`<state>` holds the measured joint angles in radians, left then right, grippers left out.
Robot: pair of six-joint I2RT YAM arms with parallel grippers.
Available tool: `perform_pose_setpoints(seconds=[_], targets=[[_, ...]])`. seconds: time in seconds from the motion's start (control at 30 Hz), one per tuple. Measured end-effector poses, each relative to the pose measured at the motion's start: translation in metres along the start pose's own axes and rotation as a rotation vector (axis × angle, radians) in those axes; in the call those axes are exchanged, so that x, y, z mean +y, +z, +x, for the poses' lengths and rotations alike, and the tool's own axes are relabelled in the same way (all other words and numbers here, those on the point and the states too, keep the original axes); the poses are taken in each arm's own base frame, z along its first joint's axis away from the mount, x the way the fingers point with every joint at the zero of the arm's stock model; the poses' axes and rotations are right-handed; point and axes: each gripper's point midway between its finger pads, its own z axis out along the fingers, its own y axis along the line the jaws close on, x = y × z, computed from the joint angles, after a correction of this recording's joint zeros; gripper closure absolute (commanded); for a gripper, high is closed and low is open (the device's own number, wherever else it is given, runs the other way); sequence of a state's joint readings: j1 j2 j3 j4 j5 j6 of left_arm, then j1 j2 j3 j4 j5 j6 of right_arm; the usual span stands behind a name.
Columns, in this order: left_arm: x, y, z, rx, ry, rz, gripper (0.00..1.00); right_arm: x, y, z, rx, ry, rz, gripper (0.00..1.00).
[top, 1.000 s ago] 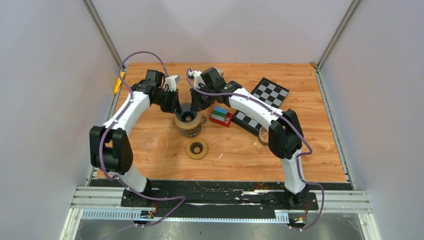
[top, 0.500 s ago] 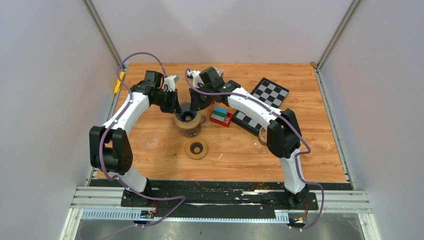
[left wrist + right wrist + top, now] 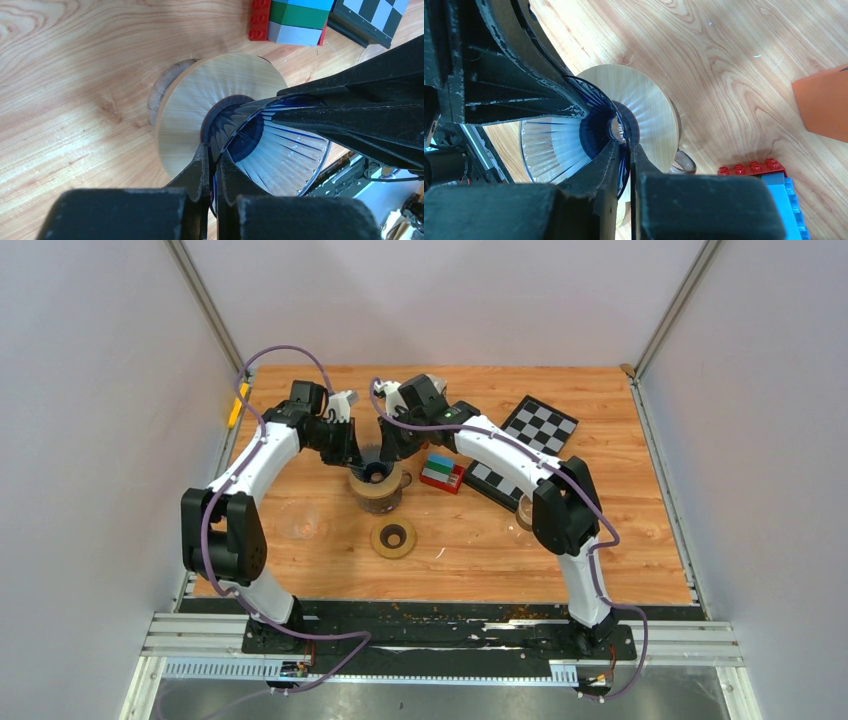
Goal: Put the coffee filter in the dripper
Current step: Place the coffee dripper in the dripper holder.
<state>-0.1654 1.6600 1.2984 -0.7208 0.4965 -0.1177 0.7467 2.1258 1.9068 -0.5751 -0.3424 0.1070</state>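
Observation:
The dripper (image 3: 377,474) is a blue ribbed glass cone (image 3: 280,150) with a round wooden collar (image 3: 200,95), and it stands on a glass pot at the middle of the table. My left gripper (image 3: 352,455) is shut on its rim from the left, one finger inside the cone and one outside (image 3: 212,160). From the right, my right gripper (image 3: 392,452) is shut on the opposite rim in the same way (image 3: 625,150). The cone (image 3: 554,145) shows only its ribs inside. I cannot make out the coffee filter in any view.
A red, green and blue brick stack (image 3: 441,472) lies just right of the dripper, with checkerboard plates (image 3: 541,423) beyond it. A brown ring (image 3: 393,538) lies in front, a clear glass (image 3: 300,525) to the left, and another glass (image 3: 524,510) by the right arm.
Both arms have shifted only slightly. Both grips on the dripper's rim are unchanged.

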Motion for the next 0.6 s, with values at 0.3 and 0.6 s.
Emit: perform_pose_setpoints(seconds=[0.3, 0.6], targets=[[-0.001, -0.006, -0.008, 0.012, 0.037, -0.005, 0.81, 0.002, -0.002, -0.004, 0.009, -0.058, -0.012, 0.68], [-0.004, -0.011, -0.015, 0.088, 0.099, -0.045, 0.57, 0.003, -0.002, 0.008, 0.067, -0.112, -0.047, 0.54]])
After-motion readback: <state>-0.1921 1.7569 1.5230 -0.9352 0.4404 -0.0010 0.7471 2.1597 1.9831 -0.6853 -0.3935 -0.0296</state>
